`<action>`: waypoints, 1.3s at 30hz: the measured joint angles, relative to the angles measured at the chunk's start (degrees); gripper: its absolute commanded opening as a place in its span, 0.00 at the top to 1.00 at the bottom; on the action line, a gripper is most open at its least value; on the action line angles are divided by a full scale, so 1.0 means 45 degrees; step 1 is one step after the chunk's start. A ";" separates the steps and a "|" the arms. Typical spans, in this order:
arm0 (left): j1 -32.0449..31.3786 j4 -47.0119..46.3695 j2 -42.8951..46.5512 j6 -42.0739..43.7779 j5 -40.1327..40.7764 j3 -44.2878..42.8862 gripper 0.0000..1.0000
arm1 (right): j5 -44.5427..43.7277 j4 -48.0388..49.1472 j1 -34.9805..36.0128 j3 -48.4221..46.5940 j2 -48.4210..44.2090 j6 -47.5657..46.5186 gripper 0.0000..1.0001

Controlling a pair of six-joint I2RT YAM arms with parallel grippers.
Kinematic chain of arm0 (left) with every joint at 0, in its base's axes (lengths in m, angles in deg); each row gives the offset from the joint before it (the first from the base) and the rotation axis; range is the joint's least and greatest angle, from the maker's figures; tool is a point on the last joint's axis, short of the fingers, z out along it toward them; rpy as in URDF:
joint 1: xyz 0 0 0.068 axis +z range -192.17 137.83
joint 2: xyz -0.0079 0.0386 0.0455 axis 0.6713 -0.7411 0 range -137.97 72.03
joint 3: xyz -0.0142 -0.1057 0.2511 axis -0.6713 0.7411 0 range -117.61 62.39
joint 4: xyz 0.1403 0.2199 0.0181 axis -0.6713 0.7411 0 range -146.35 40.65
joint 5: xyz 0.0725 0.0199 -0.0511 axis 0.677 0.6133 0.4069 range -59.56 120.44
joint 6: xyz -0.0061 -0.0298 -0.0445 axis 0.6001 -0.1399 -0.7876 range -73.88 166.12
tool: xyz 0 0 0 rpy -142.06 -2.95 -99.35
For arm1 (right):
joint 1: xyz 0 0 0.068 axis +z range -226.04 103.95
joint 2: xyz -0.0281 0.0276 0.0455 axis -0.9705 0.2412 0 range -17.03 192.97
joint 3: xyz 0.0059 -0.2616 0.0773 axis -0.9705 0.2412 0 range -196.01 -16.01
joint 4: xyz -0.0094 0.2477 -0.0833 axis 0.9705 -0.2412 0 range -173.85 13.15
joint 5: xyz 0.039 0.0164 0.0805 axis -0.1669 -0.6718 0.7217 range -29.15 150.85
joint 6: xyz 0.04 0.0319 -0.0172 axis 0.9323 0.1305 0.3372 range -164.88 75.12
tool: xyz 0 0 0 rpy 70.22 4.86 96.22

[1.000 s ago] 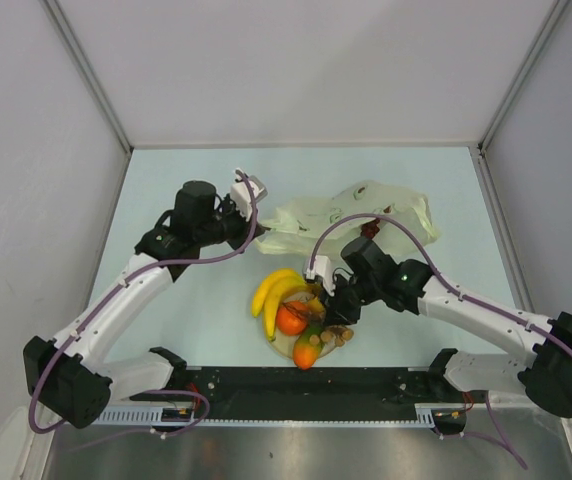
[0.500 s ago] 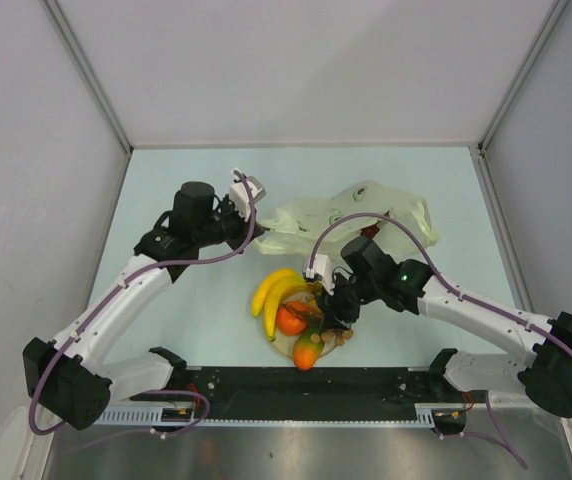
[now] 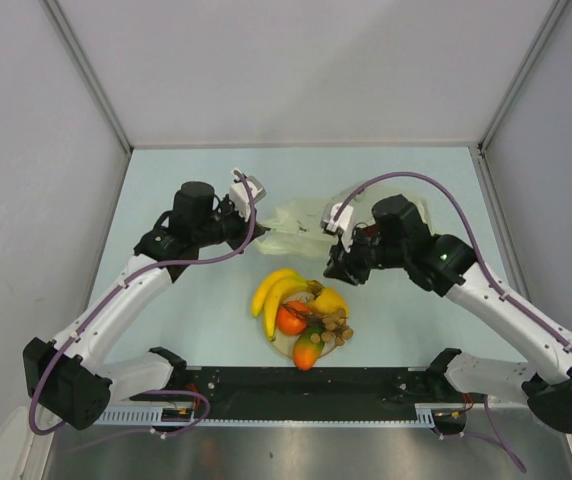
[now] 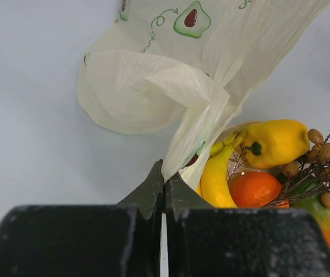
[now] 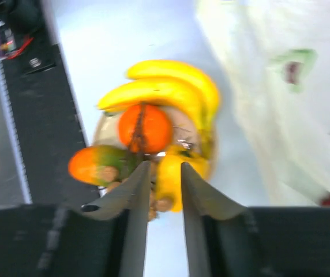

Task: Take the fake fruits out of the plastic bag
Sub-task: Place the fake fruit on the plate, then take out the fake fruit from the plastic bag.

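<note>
**Top view:** bright, even, diffuse light; shadows on the pale table [image 3: 206, 330] are faint and soft-edged. **Left wrist view:** sharp; the plastic bag [image 4: 136, 86] is evenly lit, translucent where thin. **Right wrist view:** blurred throughout; the fake fruits [image 5: 153, 115] smear into glossy patches, and the bag's prints seem out of focus.

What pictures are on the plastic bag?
Green avocados on the plastic bag, clearest in left wrist view.
</note>
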 measured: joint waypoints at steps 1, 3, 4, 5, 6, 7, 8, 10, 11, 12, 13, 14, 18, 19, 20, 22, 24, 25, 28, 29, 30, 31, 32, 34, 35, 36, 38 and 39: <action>0.0005 0.0010 0.0005 0.0039 0.0000 0.0000 1.00 | -0.0078 0.0019 -0.0432 -0.0044 -0.0087 -0.0058 0.80; 0.0010 0.0068 0.0005 0.0107 -0.0005 -0.0019 1.00 | -0.0223 0.0024 -0.1214 -0.0068 0.0049 -0.0291 0.85; 0.0019 0.0121 0.0005 0.0131 -0.0015 -0.0039 1.00 | -0.0296 0.0019 -0.1515 -0.0073 0.0199 -0.0379 0.87; 0.0024 0.0185 0.0005 0.0160 -0.0034 -0.0063 1.00 | -0.0403 0.0024 -0.1870 -0.0078 0.0471 -0.0559 0.88; 0.0024 0.0228 0.0000 0.0194 -0.0039 -0.0107 1.00 | -0.0534 0.0015 -0.2142 -0.0078 0.0801 -0.0695 0.90; 0.0024 0.0262 0.0005 0.0204 -0.0053 -0.0165 1.00 | -0.0724 0.0005 -0.2365 -0.0078 0.1209 -0.0879 0.92; 0.0024 0.0287 0.0000 0.0209 -0.0068 -0.0219 1.00 | -0.0913 -0.0010 -0.2555 -0.0078 0.1627 -0.1132 0.92; 0.0024 0.0316 0.0000 0.0219 -0.0097 -0.0364 1.00 | -0.1379 -0.0010 -0.2764 -0.0073 0.2288 -0.1472 0.93; 0.0024 0.0325 0.0000 0.0223 -0.0102 -0.0432 1.00 | -0.1647 0.0058 -0.2895 -0.0073 0.2594 -0.1622 0.93; 0.0029 0.0330 0.0000 0.0223 -0.0107 -0.0500 1.00 | -0.1899 0.0194 -0.3031 -0.0073 0.2880 -0.1681 0.93; 0.0029 0.0330 0.0005 0.0223 -0.0112 -0.0554 1.00 | -0.2176 0.0403 -0.3191 -0.0073 0.3138 -0.1710 0.93; 0.0034 0.0330 0.0005 0.0223 -0.0160 -0.0588 1.00 | -0.2453 0.0733 -0.3400 -0.0073 0.3381 -0.1719 0.93; 0.0063 0.0500 0.0024 0.0219 -0.0481 -0.0617 1.00 | -0.3614 0.2399 -0.4269 -0.0073 0.4197 -0.1700 0.74; 0.0087 0.0597 0.0058 0.0223 -0.0627 -0.0617 1.00 | -0.3891 0.2866 -0.4425 -0.0073 0.4396 -0.1719 0.71; 0.0112 0.0699 0.0121 0.0223 -0.0758 -0.0617 1.00 | -0.4182 0.3410 -0.4595 -0.0073 0.4692 -0.1768 0.69; 0.0185 0.0874 0.0379 0.0223 -0.1069 -0.0578 0.99 | -0.4770 0.4473 -0.4741 -0.0078 0.5450 -0.2035 0.66; 0.0248 0.0957 0.0709 0.0223 -0.1316 -0.0471 1.00 | -0.5037 0.4988 -0.4736 -0.0078 0.6033 -0.2259 0.59; 0.0277 0.0991 0.0821 0.0223 -0.1384 -0.0427 1.00 | -0.5105 0.5168 -0.4731 -0.0078 0.6261 -0.2341 0.54; 0.0369 0.1054 0.0981 0.0219 -0.1462 -0.0345 1.00 | -0.5401 0.5688 -0.4731 -0.0078 0.6989 -0.2579 0.32; 0.0408 0.1049 0.0976 0.0214 -0.1462 -0.0330 1.00 | -0.5484 0.5819 -0.4731 -0.0078 0.7135 -0.2579 0.26; 0.0447 0.1039 0.0962 0.0204 -0.1467 -0.0287 1.00 | -0.5663 0.6047 -0.4726 -0.0083 0.7320 -0.2705 0.24; 0.0471 0.1039 0.0952 0.0204 -0.1467 -0.0262 1.00 | -0.5795 0.6271 -0.4736 -0.0087 0.7480 -0.2730 0.22; 0.0505 0.1044 0.0918 0.0199 -0.1481 -0.0253 1.00 | -0.5906 0.6436 -0.4755 -0.0107 0.7616 -0.2764 0.20; 0.0559 0.1035 0.0831 0.0199 -0.1545 -0.0253 1.00 | -0.6135 0.6781 -0.4828 -0.0257 0.8009 -0.2793 0.18; 0.0583 0.1015 0.0763 0.0199 -0.1579 -0.0253 1.00 | -0.6212 0.6917 -0.4886 -0.0408 0.8252 -0.2807 0.17; 0.0602 0.0986 0.0709 0.0194 -0.1583 -0.0253 0.99 | -0.6266 0.7062 -0.4949 -0.0578 0.8519 -0.2812 0.16; 0.0636 0.0884 0.0559 0.0194 -0.1651 -0.0253 1.00 | -0.6373 0.7354 -0.5090 -0.0884 0.8995 -0.2817 0.15; 0.0656 0.0835 0.0486 0.0189 -0.1666 -0.0253 1.00 | -0.6407 0.7514 -0.5173 -0.1030 0.9243 -0.2832 0.15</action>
